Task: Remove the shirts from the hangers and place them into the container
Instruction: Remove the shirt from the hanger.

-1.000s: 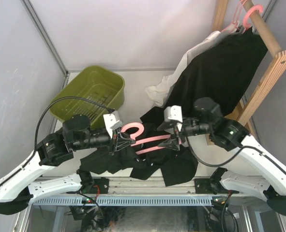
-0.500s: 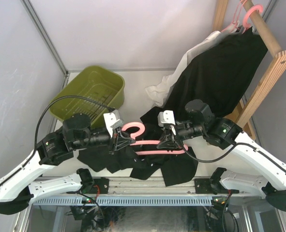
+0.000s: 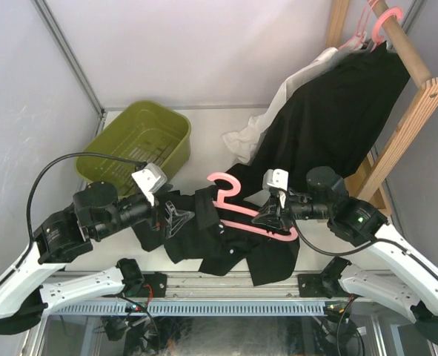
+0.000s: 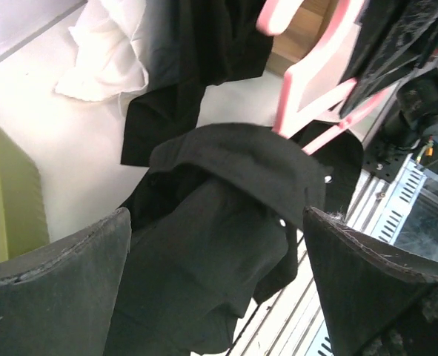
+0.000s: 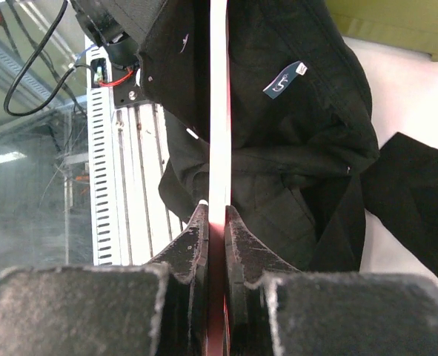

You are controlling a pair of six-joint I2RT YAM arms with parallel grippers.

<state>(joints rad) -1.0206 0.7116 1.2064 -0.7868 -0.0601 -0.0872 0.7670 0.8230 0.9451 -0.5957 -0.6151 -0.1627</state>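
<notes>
A pink hanger (image 3: pixel 237 211) is raised over a crumpled black shirt (image 3: pixel 226 245) at the table's front. My right gripper (image 3: pixel 269 216) is shut on its bar (image 5: pixel 219 111). The hanger's far end disappears behind the shirt's collar (image 4: pixel 233 148). My left gripper (image 3: pixel 176 216) stands open just left of the shirt, its fingers (image 4: pixel 55 297) on either side of black fabric (image 4: pixel 211 245) without pinching it. The olive-green container (image 3: pixel 138 141) stands at the back left. Another black shirt (image 3: pixel 337 111) and a white one (image 3: pixel 278 100) hang from the rack on pink hangers (image 3: pixel 385 22).
The wooden rack and its pole (image 3: pixel 411 67) fill the right side, with a slanted wooden leg (image 3: pixel 400 141) close behind my right arm. The white shirt's sleeve (image 3: pixel 241 141) trails onto the table. A metal rail (image 3: pixel 226 305) runs along the near edge.
My left gripper let go of the hanger, opened wide and drew back left. My right gripper shut on the hanger's bar and carried it right.
</notes>
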